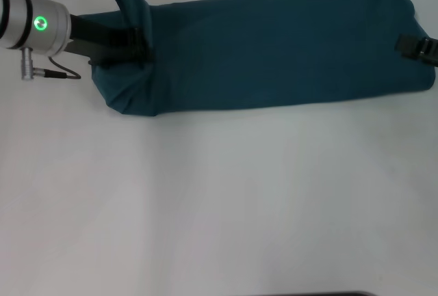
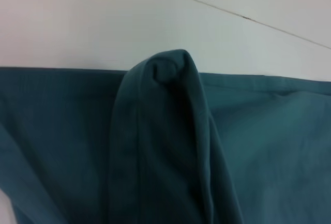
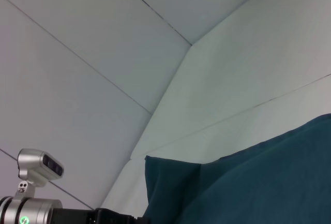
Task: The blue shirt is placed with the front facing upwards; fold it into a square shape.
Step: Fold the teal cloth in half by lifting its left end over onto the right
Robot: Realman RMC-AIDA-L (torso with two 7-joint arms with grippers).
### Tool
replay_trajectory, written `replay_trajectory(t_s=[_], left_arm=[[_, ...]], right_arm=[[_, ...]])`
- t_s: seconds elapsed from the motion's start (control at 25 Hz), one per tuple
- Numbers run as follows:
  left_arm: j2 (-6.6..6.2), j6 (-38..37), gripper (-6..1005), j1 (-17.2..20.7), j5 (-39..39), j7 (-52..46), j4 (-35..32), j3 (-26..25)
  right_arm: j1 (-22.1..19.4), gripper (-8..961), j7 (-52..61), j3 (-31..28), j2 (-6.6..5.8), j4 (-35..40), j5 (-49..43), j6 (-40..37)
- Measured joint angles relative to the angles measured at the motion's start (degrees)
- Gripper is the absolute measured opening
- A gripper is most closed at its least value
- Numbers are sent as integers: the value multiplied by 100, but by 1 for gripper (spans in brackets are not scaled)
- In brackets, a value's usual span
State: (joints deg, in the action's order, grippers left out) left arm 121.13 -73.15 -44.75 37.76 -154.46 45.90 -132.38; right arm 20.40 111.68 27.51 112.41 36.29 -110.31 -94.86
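Shirt [image 1: 274, 50] fabric, dark teal-blue, lies as a long folded band across the far part of the white table [image 1: 219, 200], running from about ten o'clock to two o'clock in the head view. No lettering, collar or tag shows on the upturned surface; only plain cloth with soft creases.

The left gripper [image 1: 137, 42] sits at the band's ten o'clock end, its black fingers pushed into the cloth, and a flap of fabric stands up above them in a peak while more bunches below into a rounded lump. The fingers look closed on that end of the shirt (their tips are buried in the fabric, so how tightly cannot be told). Behind the fingers the silver wrist shows a green ring light and a small cable plug.

The left wrist view shows the raised fold [image 2: 165, 131] close up: a ridge of doubled cloth with a rounded top, the rest of the shirt spread flat on both sides of it and the table beyond.

The right gripper [image 1: 417, 48] is at the three o'clock end, black fingers touching the edge of the band; whether they pinch cloth cannot be told. The right wrist view looks along the shirt [image 3: 258, 182] to the far raised flap, with the left arm's wrist [image 3: 31, 211] beside it.
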Motion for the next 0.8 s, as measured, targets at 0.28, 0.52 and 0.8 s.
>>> replay_trajectory(t_s=[0.28,0.52,0.8], left_arm=[[-90,129,21,114,-51,-178,34,-57],[-325,298,23,390,-118,-541,-15,-60],[-479,482,25,632,-143,-638,-155,-73]], right_arm=[[8,827,4,0,0,0,-8,-6],[-24,827,12,-11,-6,0,-2,-23],[6,827,12,-26,-9,0,-8,-24]])
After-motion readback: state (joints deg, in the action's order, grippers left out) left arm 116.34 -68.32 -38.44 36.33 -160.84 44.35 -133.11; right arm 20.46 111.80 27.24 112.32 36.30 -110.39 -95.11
